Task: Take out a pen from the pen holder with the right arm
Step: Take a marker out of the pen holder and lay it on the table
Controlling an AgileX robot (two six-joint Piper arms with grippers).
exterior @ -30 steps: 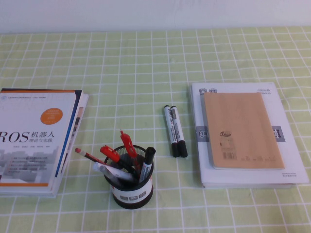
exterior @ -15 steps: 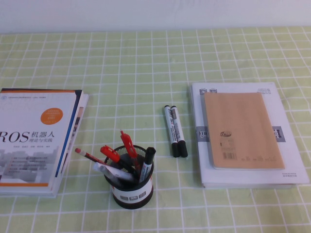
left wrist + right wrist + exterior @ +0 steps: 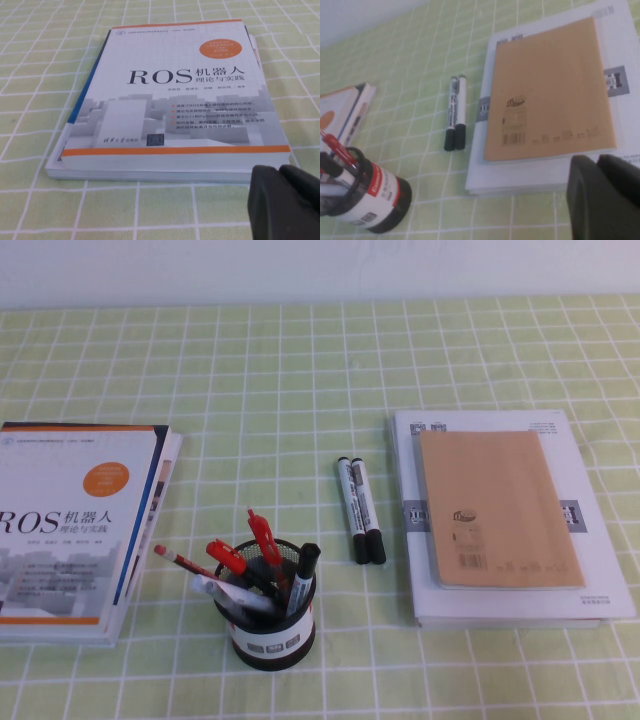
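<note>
While neither arm reaches into the high view, each gripper shows in its own wrist view, on the robot's side of the counter (image 3: 300, 390).

Right gripper (image 3: 596, 161): fingers pressed together, holding nothing, positioned near the near edge of the white book (image 3: 600, 585).

Left gripper (image 3: 278, 171): fingers pressed together, holding nothing, positioned by the near edge of the ROS book (image 3: 70, 530).

The pen holder (image 3: 268, 630), black mesh with a white band, stands upright nearest the robot, between the two books. The red pens (image 3: 262, 533), a black marker (image 3: 303, 575) and a pencil (image 3: 175, 558) stand in it.

Farther back, two black-capped markers (image 3: 360, 510) lie side by side, touching. A tan notebook (image 3: 495, 508) lies on the white book.
</note>
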